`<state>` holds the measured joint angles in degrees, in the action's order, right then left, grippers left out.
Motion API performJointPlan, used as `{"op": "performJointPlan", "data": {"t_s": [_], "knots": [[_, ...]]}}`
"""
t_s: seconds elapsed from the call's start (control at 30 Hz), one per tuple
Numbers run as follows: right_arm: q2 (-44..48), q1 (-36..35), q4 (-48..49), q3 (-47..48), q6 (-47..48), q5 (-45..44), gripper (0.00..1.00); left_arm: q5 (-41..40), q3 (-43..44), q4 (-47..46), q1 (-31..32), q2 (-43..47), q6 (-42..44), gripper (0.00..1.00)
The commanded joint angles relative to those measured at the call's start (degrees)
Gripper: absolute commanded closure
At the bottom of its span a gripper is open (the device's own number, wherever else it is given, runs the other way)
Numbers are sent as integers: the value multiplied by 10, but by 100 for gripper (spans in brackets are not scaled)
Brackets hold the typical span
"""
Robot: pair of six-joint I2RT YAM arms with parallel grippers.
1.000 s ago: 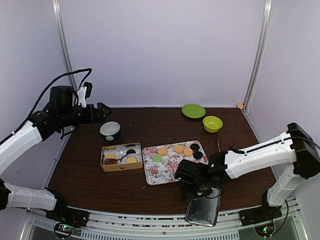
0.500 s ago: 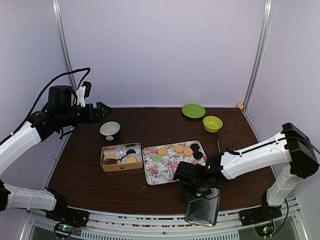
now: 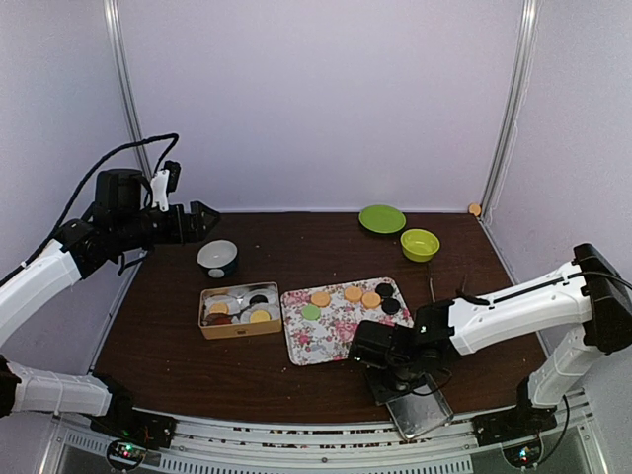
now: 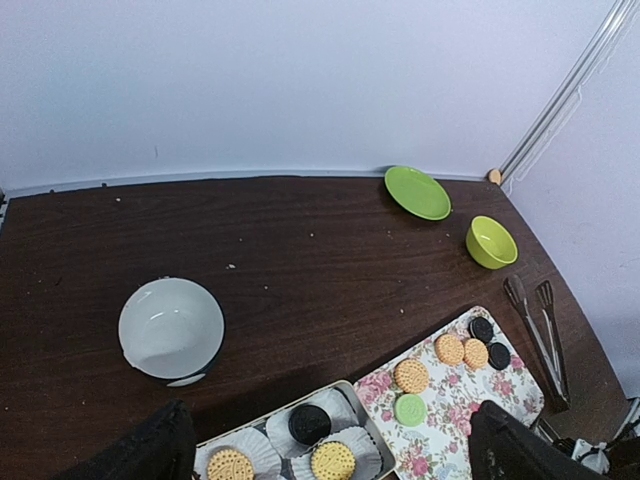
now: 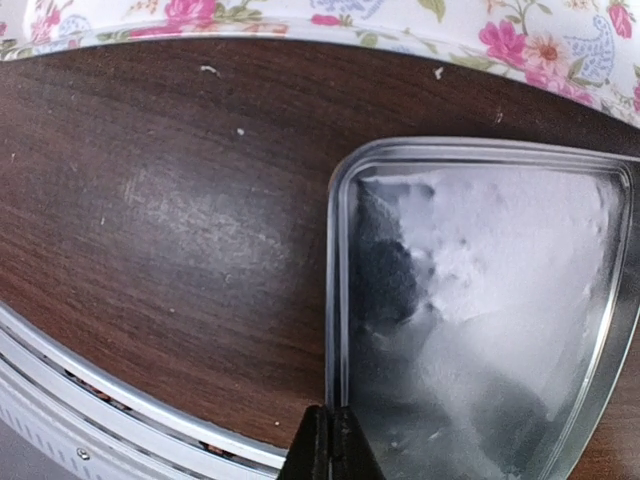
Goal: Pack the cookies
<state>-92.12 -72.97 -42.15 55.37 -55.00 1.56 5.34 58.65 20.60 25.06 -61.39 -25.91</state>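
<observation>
Got the right gripper (image 5: 330, 440) pinched shut on the thin rim of the silver tin lid (image 5: 480, 300), bottom centre of the wrist view, with nothing else between the fingers. Looks like the lid-handling step, so:

- Keep that pinch tight, with only a sliver of rim to hold.
- Lift straight up before swinging sideways, and stay level to stop any pivoting off the fingertips.
- Mind the near edge of the table (image 3: 257, 370), with the lid lying right beside it at the bottom of the overhead view.
- Probably hold off on closing up, judging by the cookies (image 3: 354, 293) left outside.

Left gripper (image 3: 204, 219): fingers wide apart, holding nothing, up at the upper left of the overhead view, well apart from everything.

Count, working outward:

- One lid.
- One floral tray (image 3: 326, 341) mid-frame, carrying six cookies: three orange-yellow, two black, one light green.
- One open tin (image 3: 240, 331) just left of the tray, lined with white paper cups (image 4: 275, 440). Four cookies inside as far as can be made out: two orange-yellow, one black, one dark red. Hard to tell how many paper cups.
- One white bowl (image 3: 217, 258) above the tin.
- One green plate (image 3: 381, 218) and one yellow-green bowl (image 3: 420, 244) at the upper right of the tabletop.
- One pair of tongs (image 4: 535, 330) right of the tray.
</observation>
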Motion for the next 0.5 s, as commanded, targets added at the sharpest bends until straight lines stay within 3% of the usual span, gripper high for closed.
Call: {"op": "performJointPlan", "data": {"t_s": [0.0,0.4,0.47], "knots": [[15,-14,-32,31,20,9,100,9,14,-28,-3,3,-5,2],[-57,-40,-38,80,71,42,100,7,13,-29,-3,-3,-5,2],[-62,-41,-41,82,71,37,93,8,13,-29,-4,-3,-5,2]]}}
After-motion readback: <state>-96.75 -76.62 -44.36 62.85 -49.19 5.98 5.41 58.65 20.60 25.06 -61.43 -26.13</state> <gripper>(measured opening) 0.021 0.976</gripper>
